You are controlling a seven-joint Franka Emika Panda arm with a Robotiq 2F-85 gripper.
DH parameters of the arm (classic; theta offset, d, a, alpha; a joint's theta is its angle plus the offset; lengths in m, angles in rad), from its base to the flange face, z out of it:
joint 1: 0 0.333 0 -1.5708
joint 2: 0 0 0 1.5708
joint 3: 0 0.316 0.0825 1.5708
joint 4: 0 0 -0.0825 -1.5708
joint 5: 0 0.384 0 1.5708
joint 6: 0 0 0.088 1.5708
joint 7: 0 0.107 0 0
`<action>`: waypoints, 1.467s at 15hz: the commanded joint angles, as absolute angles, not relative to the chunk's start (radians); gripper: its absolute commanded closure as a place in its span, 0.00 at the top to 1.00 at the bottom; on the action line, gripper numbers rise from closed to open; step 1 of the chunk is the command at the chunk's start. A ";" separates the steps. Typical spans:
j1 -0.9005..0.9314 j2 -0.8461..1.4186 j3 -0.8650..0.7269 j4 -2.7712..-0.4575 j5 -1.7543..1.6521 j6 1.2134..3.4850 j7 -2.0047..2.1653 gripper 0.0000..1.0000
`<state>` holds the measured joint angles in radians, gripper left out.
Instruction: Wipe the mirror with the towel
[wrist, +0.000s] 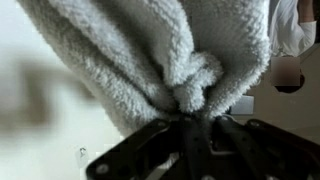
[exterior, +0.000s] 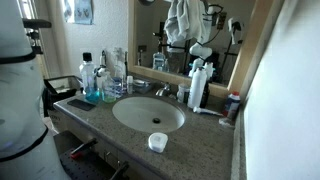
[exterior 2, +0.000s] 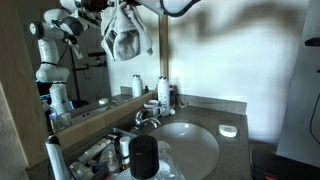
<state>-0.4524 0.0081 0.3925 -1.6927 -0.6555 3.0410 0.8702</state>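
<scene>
Gripper closed tight on bunched towel, fingertips buried in cloth. Towel blocked most of wrist view; background blurred. Mirror partly covered by towel.

Speckled granite counter, white oval basin at centre, faucet at its 12 o'clock, framed picture at 11 o'clock, pale wall at 3 o'clock

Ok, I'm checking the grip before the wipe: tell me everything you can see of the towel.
White, fluffy terry cloth. The towel is bunched, pinched at one gathered spot by the shut gripper, folds fanning out from there. In one exterior view it hangs crumpled, high in front of the mirror; contact with the glass cannot be judged.
</scene>
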 commanded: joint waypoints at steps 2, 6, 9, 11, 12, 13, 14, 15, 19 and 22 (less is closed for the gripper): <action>-0.411 0.080 0.442 -1.629 -0.535 2.996 0.698 0.05; -0.395 0.059 0.476 -1.659 -0.314 2.957 0.452 0.05; -0.157 0.035 0.273 -1.671 -0.152 2.898 0.272 0.05; -0.089 0.030 0.212 -1.671 -0.115 2.853 0.214 0.05; -0.067 0.032 0.186 -1.674 -0.119 2.839 0.207 0.06; -0.117 0.040 0.227 -1.670 -0.144 2.828 0.225 0.06; -0.109 0.047 0.212 -1.665 -0.156 2.823 0.239 0.06; -0.116 0.052 0.205 -1.663 -0.181 2.831 0.262 0.06; -0.138 0.076 0.169 -1.637 -0.282 2.818 0.346 0.06; -0.148 0.091 0.140 -1.620 -0.352 2.797 0.426 0.06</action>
